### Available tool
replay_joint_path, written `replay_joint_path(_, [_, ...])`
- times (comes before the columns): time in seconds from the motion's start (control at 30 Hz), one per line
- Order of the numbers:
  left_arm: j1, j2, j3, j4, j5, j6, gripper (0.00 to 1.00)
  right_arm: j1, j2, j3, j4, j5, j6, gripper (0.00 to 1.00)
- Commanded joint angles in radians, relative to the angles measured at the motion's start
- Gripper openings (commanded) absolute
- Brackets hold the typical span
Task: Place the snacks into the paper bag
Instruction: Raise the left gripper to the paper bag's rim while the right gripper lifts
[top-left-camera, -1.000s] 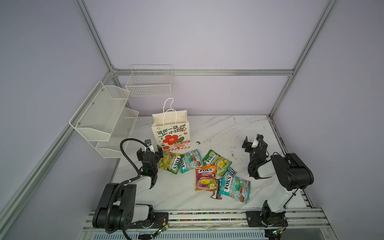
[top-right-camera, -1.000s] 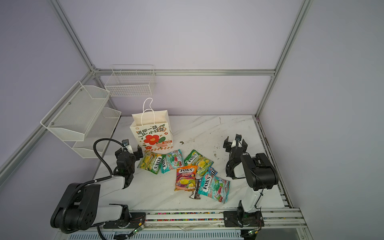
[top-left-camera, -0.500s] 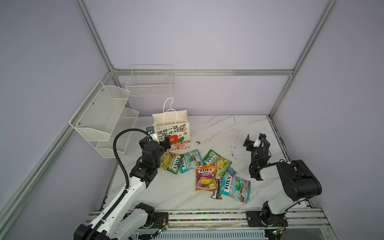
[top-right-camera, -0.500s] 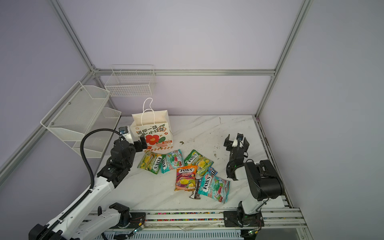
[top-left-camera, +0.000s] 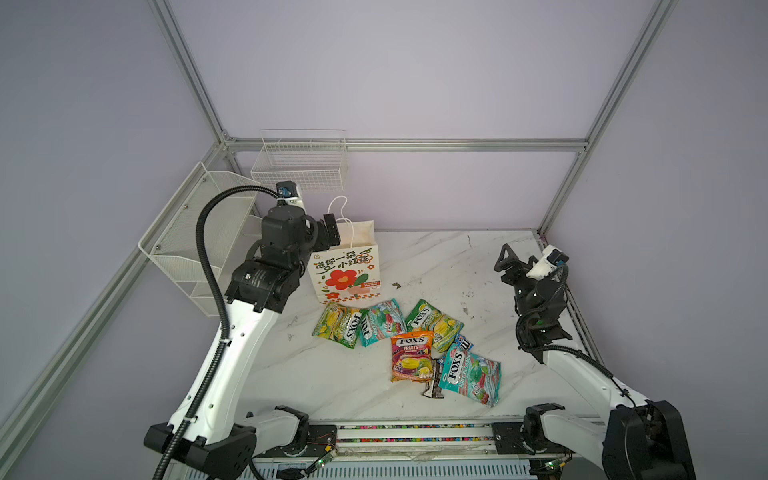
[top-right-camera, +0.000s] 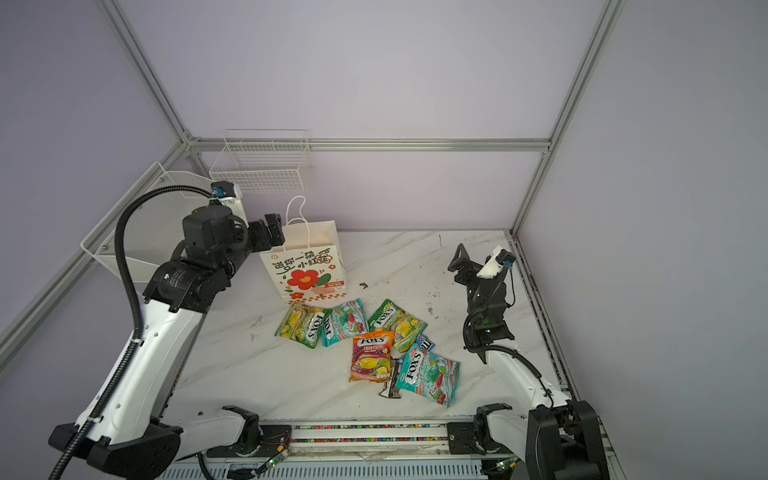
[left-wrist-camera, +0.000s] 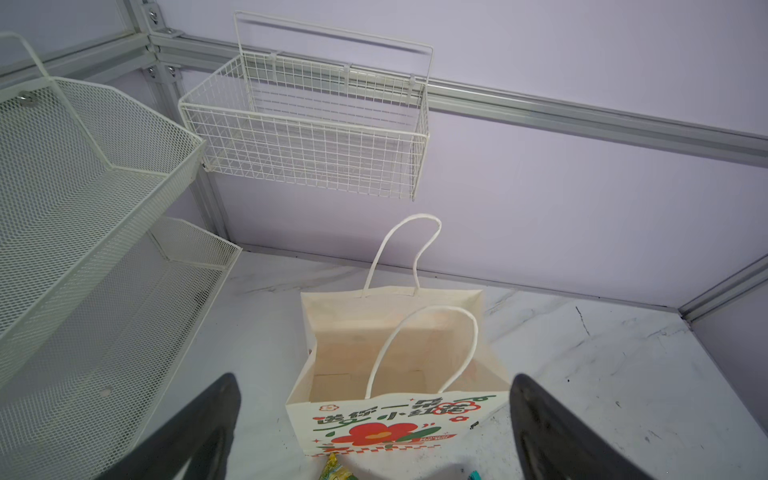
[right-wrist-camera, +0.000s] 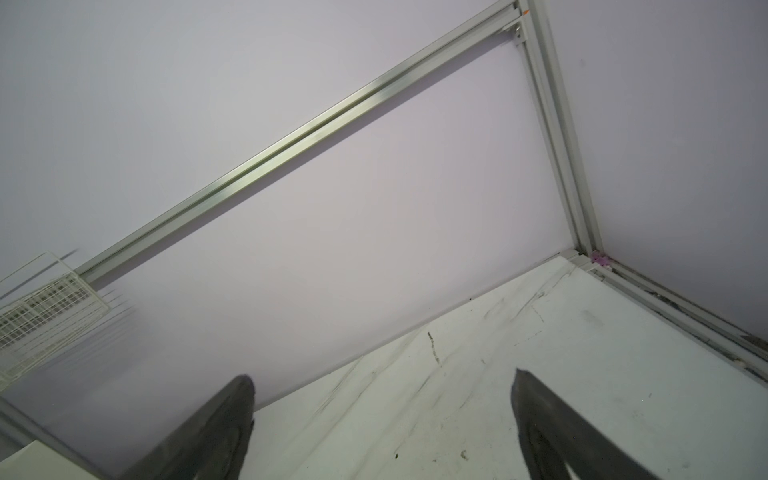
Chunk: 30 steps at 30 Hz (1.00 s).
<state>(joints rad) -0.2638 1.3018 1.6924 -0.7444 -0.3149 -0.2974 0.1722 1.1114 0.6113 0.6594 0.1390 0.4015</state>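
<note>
The white flower-printed paper bag (top-left-camera: 347, 272) stands open at 11 o'clock on the marble table (top-left-camera: 332, 374); glossy candy packets (top-left-camera: 409, 338) lie at its 5 o'clock. The left gripper (top-left-camera: 330, 228) has risen beside its rim, the right gripper (top-left-camera: 506, 262) at 3 o'clock; both gape wide, empty, so packing can start.

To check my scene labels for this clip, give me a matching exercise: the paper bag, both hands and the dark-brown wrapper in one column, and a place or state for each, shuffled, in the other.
Things
1. paper bag
2. left hand
3. right hand
4. dark-brown wrapper

Place or state
A. open, raised near the right edge of the marble table
B. lies between the orange FOX'S packet and the front teal-red packet
C. stands upright, mouth open, nothing seen inside
D. open, raised beside the bag's top edge

Pairs: 1-C, 2-D, 3-A, 4-B
</note>
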Motion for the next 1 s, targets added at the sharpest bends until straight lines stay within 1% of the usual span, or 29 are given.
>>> replay_joint_path(0.0, [0.102,0.070,0.123,-0.145,0.164,-0.010,1.00,0.002,-0.014,0.087,-0.243,-0.150,0.035,0.97])
replay_joint_path(0.07, [0.151,0.103,0.145,-0.161,0.191,0.007,1.00,0.002,-0.027,0.116,-0.299,-0.189,0.025,0.97])
replay_joint_path(0.1, [0.176,0.149,0.160,-0.183,0.207,0.009,1.00,0.001,-0.033,0.128,-0.318,-0.214,0.020,0.97])
replay_joint_path(0.17, [0.207,0.176,0.161,-0.194,0.233,0.014,1.00,0.001,-0.038,0.149,-0.361,-0.250,0.014,0.97])
replay_joint_path(0.23, [0.221,0.201,0.162,-0.204,0.252,0.023,1.00,0.003,-0.036,0.164,-0.384,-0.284,0.009,0.97])
replay_joint_path(0.33, [0.235,0.226,0.168,-0.210,0.254,0.034,1.00,0.002,-0.034,0.173,-0.400,-0.334,0.007,0.93])
replay_joint_path(0.43, [0.258,0.263,0.193,-0.222,0.293,0.040,1.00,0.004,-0.037,0.168,-0.395,-0.377,0.013,0.90])
replay_joint_path(0.57, [0.269,0.313,0.245,-0.254,0.294,0.052,0.97,0.003,-0.048,0.157,-0.384,-0.413,0.028,0.87])
replay_joint_path(0.77, [0.273,0.385,0.310,-0.291,0.313,0.059,0.88,0.004,-0.071,0.151,-0.388,-0.438,0.036,0.85])
replay_joint_path(0.97, [0.272,0.417,0.320,-0.305,0.290,0.076,0.81,0.004,-0.076,0.145,-0.387,-0.461,0.037,0.83])
